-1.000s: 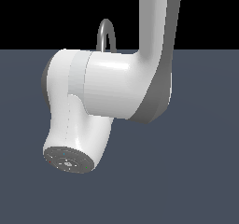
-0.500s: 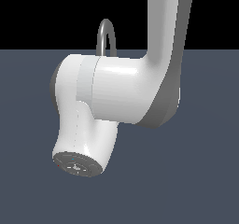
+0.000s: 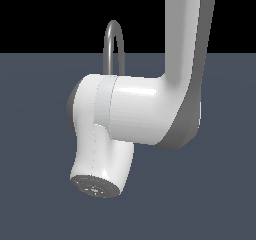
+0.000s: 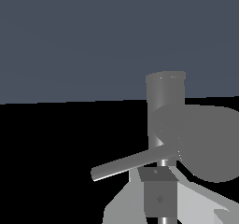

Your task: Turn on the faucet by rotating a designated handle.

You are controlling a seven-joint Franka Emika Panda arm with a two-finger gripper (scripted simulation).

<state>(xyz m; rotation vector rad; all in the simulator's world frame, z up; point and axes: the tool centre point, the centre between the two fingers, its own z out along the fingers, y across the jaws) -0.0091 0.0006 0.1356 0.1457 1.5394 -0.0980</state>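
Note:
In the exterior view only the top of the faucet's (image 3: 113, 43) grey gooseneck spout shows above my white arm; its base and handle are hidden behind the arm. In the wrist view the faucet's thick grey base (image 4: 165, 101) stands close ahead. The handle (image 4: 130, 164), a thin grey rod, juts sideways from it. Part of my gripper (image 4: 159, 197) shows as a grey block with pale surfaces right by the handle's root. I cannot tell whether its jaws are open or shut, or whether they touch the rod.
My bulky white arm (image 3: 150, 109) fills the middle of the exterior view above a flat dark grey floor (image 3: 35, 134). A large round grey shape (image 4: 210, 143) sits beside the faucet base in the wrist view.
The arm's wrist end has shifted steadily toward the exterior view's right and slightly lower. The faucet spout has not moved.

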